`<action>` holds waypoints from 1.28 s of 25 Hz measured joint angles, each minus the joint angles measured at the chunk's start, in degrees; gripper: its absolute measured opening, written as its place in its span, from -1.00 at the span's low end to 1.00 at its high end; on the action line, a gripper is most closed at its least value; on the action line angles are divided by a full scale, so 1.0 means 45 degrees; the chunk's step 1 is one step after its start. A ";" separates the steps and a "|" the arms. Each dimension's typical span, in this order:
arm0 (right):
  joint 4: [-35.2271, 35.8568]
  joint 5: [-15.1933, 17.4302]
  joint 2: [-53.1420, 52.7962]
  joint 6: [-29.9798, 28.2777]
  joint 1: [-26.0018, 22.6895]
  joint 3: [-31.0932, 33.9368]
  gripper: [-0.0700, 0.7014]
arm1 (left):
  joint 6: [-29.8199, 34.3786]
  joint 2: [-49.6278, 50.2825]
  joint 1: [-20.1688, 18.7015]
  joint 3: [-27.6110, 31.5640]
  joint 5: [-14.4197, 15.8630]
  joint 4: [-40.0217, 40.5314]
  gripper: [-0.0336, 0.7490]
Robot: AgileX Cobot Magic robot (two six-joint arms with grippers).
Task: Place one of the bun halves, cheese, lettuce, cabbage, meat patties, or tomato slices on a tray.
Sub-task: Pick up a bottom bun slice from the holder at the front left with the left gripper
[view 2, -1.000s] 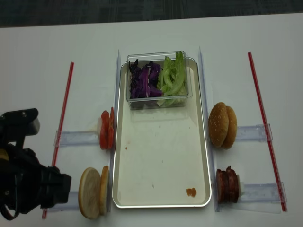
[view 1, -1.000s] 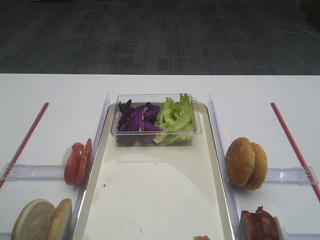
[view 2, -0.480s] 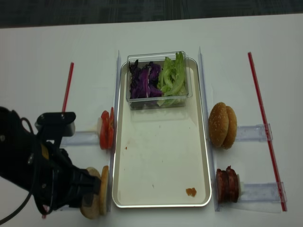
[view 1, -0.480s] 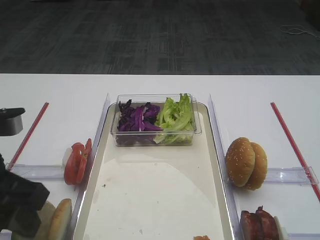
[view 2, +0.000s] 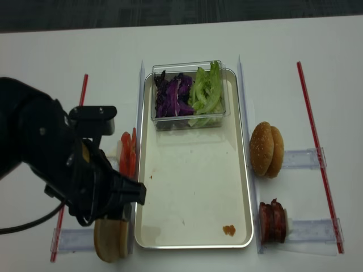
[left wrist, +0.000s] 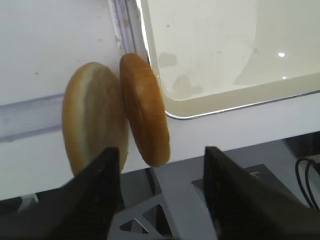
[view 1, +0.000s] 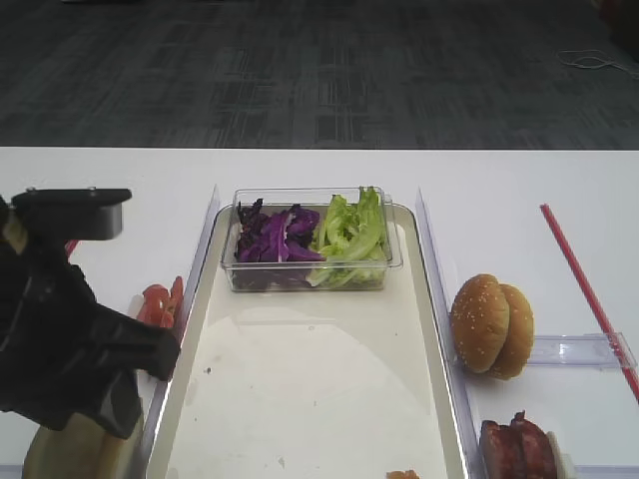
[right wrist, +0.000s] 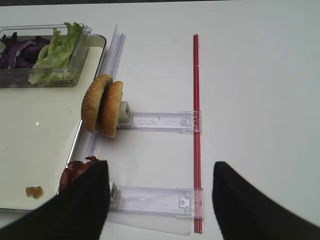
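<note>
My table [view 1: 519, 180] is white and smooth, and it fills most of what I see. Past its far edge is the floor [view 1: 319, 70], a dark grey carpet with faint square tile lines. A thin pale cord [view 1: 591, 60] lies curled on the carpet, far off to the right. The light is soft and even. I see no walls or windows.

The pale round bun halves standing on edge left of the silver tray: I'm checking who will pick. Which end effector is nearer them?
Left. The left end effector hangs open just above the pale round bun halves; the right end effector is across the silver tray, well off to the right.
</note>
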 joint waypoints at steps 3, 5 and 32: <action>0.0000 0.0000 0.0000 0.0000 0.0000 0.0000 0.36 | -0.0215 0.0667 -0.0438 -0.0030 -0.0281 0.0062 0.08; 0.0000 0.0000 0.0000 0.0000 0.0000 0.0000 0.36 | -0.0339 0.0986 -0.0599 -0.0060 -0.0540 0.0112 0.07; 0.0000 0.0000 0.0000 0.0000 0.0000 0.0000 0.36 | -0.1705 0.2617 -0.0707 -0.0089 -0.1388 0.0910 -0.28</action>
